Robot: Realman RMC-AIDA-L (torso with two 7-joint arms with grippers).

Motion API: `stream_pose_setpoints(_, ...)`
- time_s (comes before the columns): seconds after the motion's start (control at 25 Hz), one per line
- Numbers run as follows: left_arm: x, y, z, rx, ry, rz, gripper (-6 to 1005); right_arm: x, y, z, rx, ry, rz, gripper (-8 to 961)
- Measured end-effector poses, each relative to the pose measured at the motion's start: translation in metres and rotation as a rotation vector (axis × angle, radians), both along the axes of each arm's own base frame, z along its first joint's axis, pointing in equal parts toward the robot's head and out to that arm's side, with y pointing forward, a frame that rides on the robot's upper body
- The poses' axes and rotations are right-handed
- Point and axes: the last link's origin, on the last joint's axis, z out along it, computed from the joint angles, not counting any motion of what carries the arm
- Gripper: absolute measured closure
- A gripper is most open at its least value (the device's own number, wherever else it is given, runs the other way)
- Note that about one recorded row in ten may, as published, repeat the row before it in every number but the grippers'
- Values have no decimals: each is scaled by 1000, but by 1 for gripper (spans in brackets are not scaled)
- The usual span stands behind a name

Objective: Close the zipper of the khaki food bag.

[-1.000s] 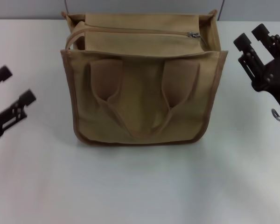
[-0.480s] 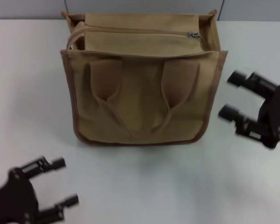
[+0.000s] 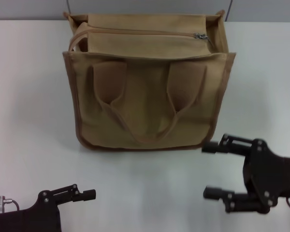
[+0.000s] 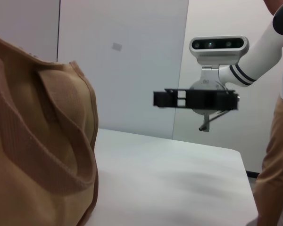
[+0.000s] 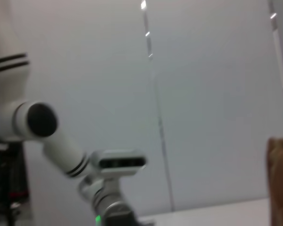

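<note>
The khaki food bag stands upright at the back middle of the white table, its handles hanging down the front. The zipper runs across its top, with the silver pull tab at the right end. A dark gap shows at the zipper's left end. My right gripper is open and empty, low at the front right, just off the bag's bottom right corner. My left gripper is open and empty at the front left, well clear of the bag, with only one finger in view.
The table is bare in front of the bag. The left wrist view shows the bag's side, my right gripper farther off, and a person at the table's edge. A grey wall stands behind.
Both arms have swung from beside the bag toward the table's front edge, the left to the front left and the right to the front right. The bag has not moved.
</note>
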Motion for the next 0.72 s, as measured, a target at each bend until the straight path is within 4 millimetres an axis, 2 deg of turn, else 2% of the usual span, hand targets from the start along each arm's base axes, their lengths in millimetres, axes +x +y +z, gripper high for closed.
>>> stream_pose_setpoints(0.2, 0, 1, 0, 1, 4, -1, 223, 3, -5, -6, -29, -40, 16, 185)
stream_pose_setpoints(0.72, 1, 4, -3, 6, 0, 7, 223, 7, -3, -12, -25, -76, -4, 185)
